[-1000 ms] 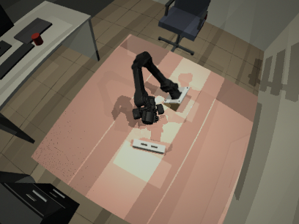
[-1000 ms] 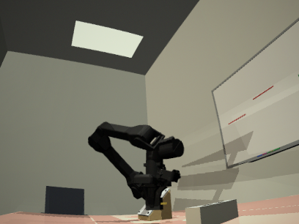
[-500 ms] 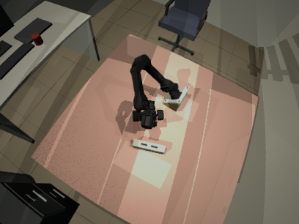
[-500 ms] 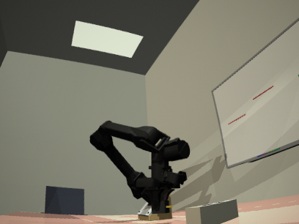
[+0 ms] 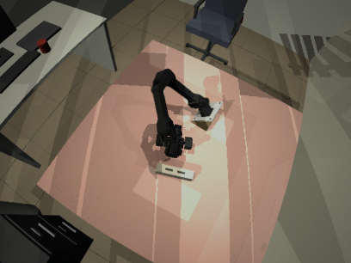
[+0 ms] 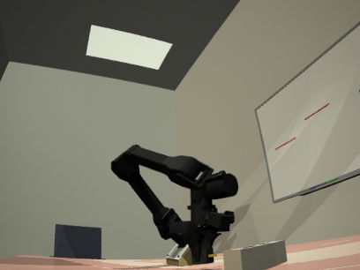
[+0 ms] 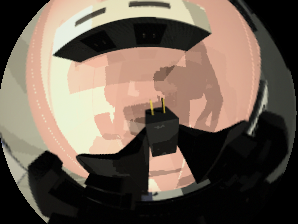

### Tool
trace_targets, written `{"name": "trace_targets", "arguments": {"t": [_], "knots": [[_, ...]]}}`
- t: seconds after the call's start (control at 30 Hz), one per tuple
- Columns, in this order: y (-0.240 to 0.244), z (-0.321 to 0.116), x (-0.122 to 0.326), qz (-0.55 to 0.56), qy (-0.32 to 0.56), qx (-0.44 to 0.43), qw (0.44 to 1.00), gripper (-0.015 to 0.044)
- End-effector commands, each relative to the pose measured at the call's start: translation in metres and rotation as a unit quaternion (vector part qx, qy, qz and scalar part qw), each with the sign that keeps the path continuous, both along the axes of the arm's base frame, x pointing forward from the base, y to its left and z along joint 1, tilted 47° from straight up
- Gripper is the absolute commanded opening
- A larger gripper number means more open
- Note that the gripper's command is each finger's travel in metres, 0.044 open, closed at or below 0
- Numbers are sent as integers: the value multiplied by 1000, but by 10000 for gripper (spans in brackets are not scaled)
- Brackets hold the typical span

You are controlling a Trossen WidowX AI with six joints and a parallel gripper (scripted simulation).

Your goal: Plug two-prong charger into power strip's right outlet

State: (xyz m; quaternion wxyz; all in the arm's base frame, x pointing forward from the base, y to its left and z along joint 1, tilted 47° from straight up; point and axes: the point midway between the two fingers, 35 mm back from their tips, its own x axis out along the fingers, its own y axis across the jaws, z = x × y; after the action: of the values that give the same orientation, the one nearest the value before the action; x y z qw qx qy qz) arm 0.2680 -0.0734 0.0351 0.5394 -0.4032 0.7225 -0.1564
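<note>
The dark charger [image 7: 162,134] sits between the fingers of my gripper [image 7: 158,127] [image 6: 203,259], which is shut on it. Its two yellow prongs [image 7: 157,107] [image 6: 213,255] point toward the power strip [image 5: 189,174] [image 6: 265,255] [image 7: 120,21] and are apart from it. In the wrist view the strip's dark front face shows two outlets, the left outlet [image 7: 98,44] and the right outlet [image 7: 150,34]. The prongs are below the right one in that picture, with a gap of table between. In the top view the arm hides the charger and fingertips.
The arm's base stands on a pale plate with a tan block [image 5: 206,125] [image 6: 178,262] beneath, behind the gripper. The strip lies on the pink table [image 5: 116,202]. A desk [image 5: 77,26] with a red cup [image 5: 43,45] and an office chair [image 5: 211,27] stand beyond the table.
</note>
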Motion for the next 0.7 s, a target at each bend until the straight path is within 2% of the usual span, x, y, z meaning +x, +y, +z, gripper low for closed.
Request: {"name": "trace_targets", "arguments": {"t": [0.0, 0.67], "knots": [[0, -9, 7, -18, -20, 2, 1000, 0], [2, -15, 27, -29, -33, 2, 999, 0]]}}
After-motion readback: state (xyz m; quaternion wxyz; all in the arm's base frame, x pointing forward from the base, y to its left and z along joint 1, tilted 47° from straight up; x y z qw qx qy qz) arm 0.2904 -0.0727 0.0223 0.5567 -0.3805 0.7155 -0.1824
